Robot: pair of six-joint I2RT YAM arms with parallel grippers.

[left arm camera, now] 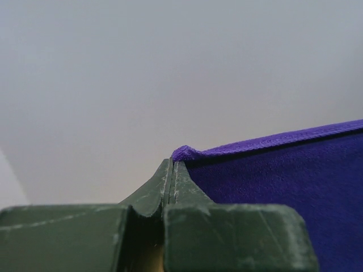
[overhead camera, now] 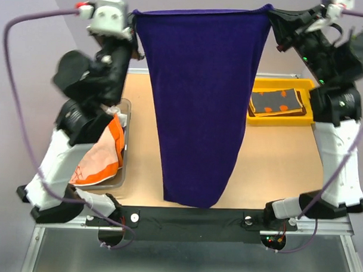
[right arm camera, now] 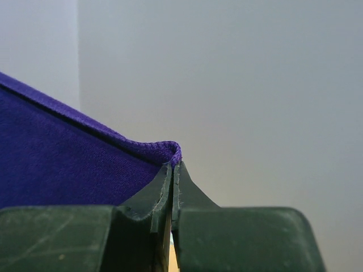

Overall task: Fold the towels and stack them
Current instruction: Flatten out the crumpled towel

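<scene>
Top external view, left to right: the left claw [overhead camera: 133, 16] pinches one top corner of the purple towel [overhead camera: 197, 107], the right claw [overhead camera: 270, 12] the other. Its long axis hangs straight down between them, lower hem just above the tabletop [overhead camera: 276, 157], each arm equally near.

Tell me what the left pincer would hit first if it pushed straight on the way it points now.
Probably nothing close. The left pincer, shut on a top corner of the purple towel, points past that corner toward a plain pale wall. The way looks free as far as its wrist view shows, though depth is unclear.
</scene>
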